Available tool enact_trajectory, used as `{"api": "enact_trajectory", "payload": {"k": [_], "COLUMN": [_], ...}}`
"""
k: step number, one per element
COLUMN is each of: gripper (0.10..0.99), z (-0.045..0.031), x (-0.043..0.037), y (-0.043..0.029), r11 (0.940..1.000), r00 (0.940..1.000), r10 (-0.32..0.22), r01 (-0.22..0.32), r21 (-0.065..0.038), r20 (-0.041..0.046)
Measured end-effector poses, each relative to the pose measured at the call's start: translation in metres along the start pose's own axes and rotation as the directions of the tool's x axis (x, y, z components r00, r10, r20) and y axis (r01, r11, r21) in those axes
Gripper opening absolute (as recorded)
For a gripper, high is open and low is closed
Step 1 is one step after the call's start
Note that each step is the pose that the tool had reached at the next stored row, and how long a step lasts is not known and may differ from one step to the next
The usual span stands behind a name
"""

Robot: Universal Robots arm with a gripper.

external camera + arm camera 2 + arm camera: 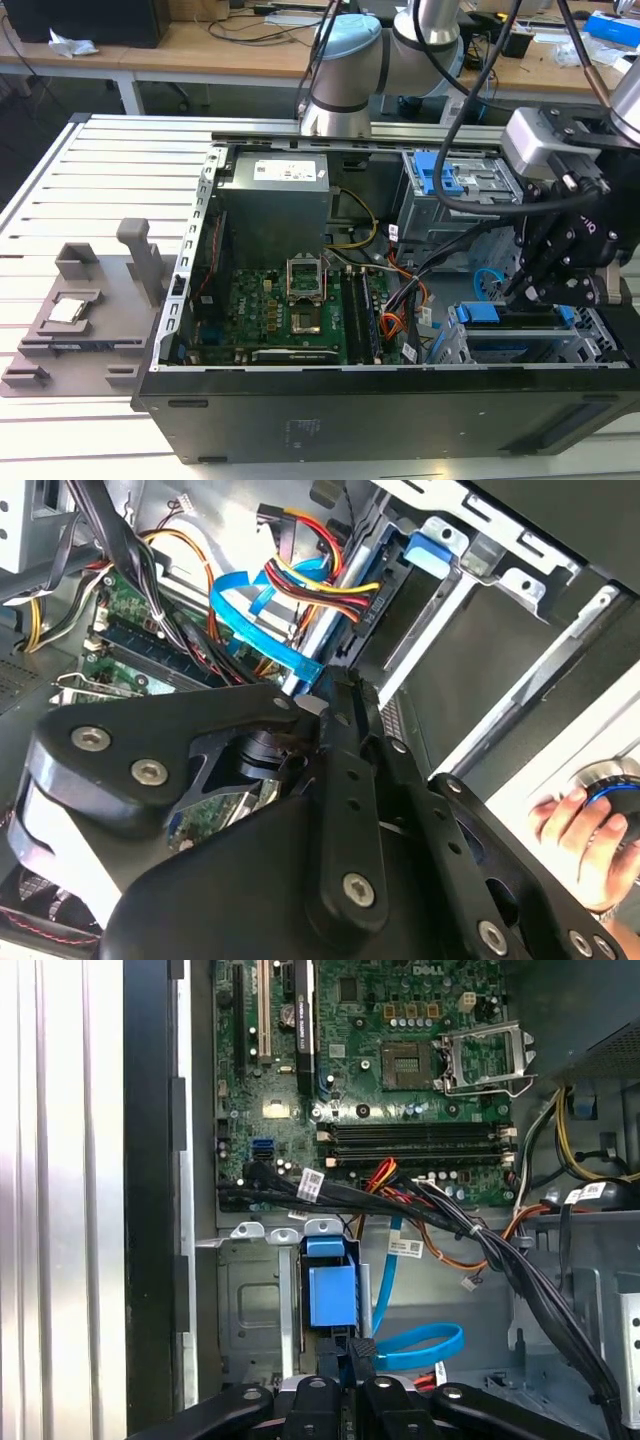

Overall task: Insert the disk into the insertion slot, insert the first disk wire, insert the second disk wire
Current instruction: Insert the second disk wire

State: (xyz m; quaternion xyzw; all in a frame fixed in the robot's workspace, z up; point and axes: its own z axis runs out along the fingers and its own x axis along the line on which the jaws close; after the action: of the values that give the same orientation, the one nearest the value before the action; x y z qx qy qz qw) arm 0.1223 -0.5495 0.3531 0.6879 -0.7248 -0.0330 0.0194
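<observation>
Tool (535,285) hangs low over the silver drive cage (520,345) at the exterior view's right. I read its fingers (352,1365) as closed to a narrow pinch on something small and dark, likely a plug.

Disk (332,1295) sits in the slot, blue caddy showing.

Light-blue cable (420,1345) loops just beside the tool: thin, glossy, springy, probably slippery; best held at the plug.

Red-orange wire bundle (320,580) is soft and limp.
</observation>
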Motion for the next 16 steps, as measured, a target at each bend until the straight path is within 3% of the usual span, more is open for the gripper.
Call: {"api": "enact_trajectory", "payload": {"k": [2, 4, 6, 16], "gripper": [0.161, 0.161, 0.161, 0.161], "z": [0.0015, 0.0022, 0.0032, 0.0067], "x": [-0.0004, -0.0005, -0.0006, -0.0009], "y": [-0.0009, -0.002, -0.0036, -0.0111], "r11": [1.0, 1.0, 1.0, 1.0], "r00": [1.0, 0.9995, 0.999, 0.9988], "r10": [-0.001, -0.002, -0.003, -0.004], "r01": [0.001, 0.002, 0.003, 0.004], "r21": [0.0, -0.001, -0.002, -0.003], "r20": [0.0074, 0.0304, 0.0438, 0.0484]}}
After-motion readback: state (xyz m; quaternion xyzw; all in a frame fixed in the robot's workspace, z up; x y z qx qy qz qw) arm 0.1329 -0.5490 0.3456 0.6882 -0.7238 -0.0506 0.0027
